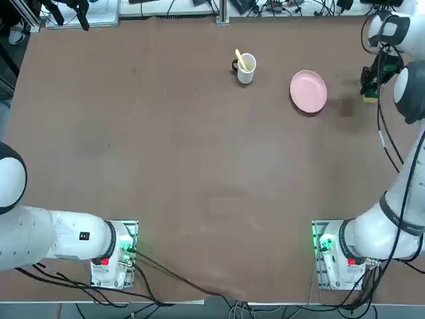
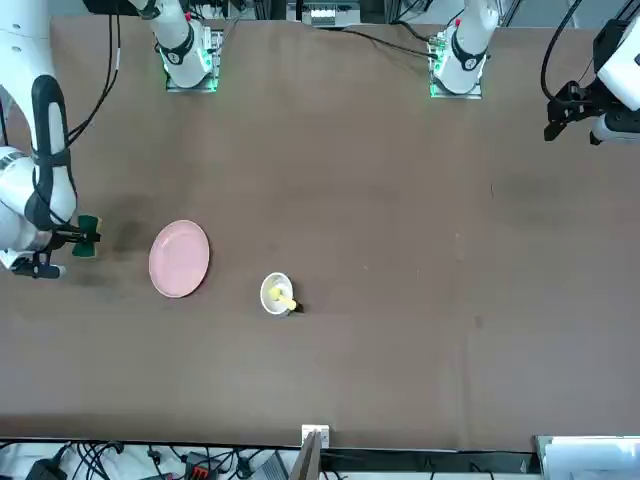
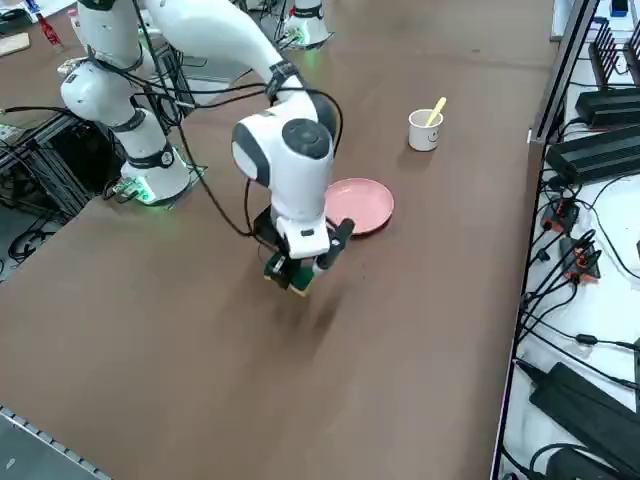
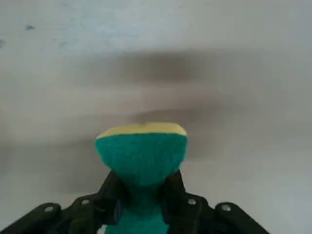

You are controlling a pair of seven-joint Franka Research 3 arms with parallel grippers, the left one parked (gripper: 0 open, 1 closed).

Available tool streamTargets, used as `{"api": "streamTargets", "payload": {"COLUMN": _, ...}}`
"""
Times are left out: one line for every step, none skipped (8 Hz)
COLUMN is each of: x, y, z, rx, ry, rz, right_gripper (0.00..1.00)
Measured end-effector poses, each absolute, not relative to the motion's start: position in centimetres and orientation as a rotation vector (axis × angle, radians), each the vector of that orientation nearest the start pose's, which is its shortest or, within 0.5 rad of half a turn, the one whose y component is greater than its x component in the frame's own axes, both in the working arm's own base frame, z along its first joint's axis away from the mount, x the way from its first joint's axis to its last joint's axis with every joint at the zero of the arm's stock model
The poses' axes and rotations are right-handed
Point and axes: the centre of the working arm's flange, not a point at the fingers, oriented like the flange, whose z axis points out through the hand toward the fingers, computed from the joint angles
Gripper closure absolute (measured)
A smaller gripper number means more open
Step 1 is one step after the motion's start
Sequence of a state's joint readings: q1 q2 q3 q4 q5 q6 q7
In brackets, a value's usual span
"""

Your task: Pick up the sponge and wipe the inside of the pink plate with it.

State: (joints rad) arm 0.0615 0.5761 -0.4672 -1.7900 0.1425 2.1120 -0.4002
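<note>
The right hand (image 4: 146,197) has its two fingers closed on the sponge (image 4: 142,151), pinching the green part so that it narrows between them and flares out past the fingertips, with a yellow layer along its outer edge; in the front view green shows on both sides of the dark fingers

The hand hangs over the brown counter (image 1: 199,173), with the sponge held above the surface and a soft shadow cast on the counter close by

Seen from above, the pink plate (image 1: 309,91) lies flat on the counter to the left of the hand, near it but apart, and the sponge is outside the plate's rim, not over it; the inside of the plate is plain pale pink with nothing resting in it

Further left of the hand, beyond the plate, the white mug (image 1: 246,68) stands upright on the counter, its dark handle turned away from the hand and a yellow stick (image 1: 240,58) leaning in it with its end rising above the rim; mug and plate stand apart from each other

Behind the hand, the working arm (image 1: 392,199) reaches back along the right side of the counter to its base, with black cables (image 1: 406,193) running along it
</note>
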Motion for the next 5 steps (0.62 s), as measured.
{"api": "streamTargets", "payload": {"x": 58.8, "y": -23.2, "z": 23.7, "rx": -3.185, "ry": 0.055, "rz": 0.34, "right_gripper": 0.58}}
{"api": "streamTargets", "payload": {"x": 58.5, "y": -23.8, "z": 23.0, "rx": -3.192, "ry": 0.028, "rz": 0.329, "right_gripper": 0.57}}
{"api": "streamTargets", "payload": {"x": 58.2, "y": -24.2, "z": 22.3, "rx": -3.197, "ry": 0.004, "rz": 0.326, "right_gripper": 0.53}}
{"api": "streamTargets", "payload": {"x": 58.1, "y": -24.4, "z": 21.8, "rx": -3.202, "ry": -0.008, "rz": 0.325, "right_gripper": 0.49}}
{"api": "streamTargets", "payload": {"x": 58.1, "y": -24.4, "z": 21.3, "rx": -3.206, "ry": -0.013, "rz": 0.326, "right_gripper": 0.34}}
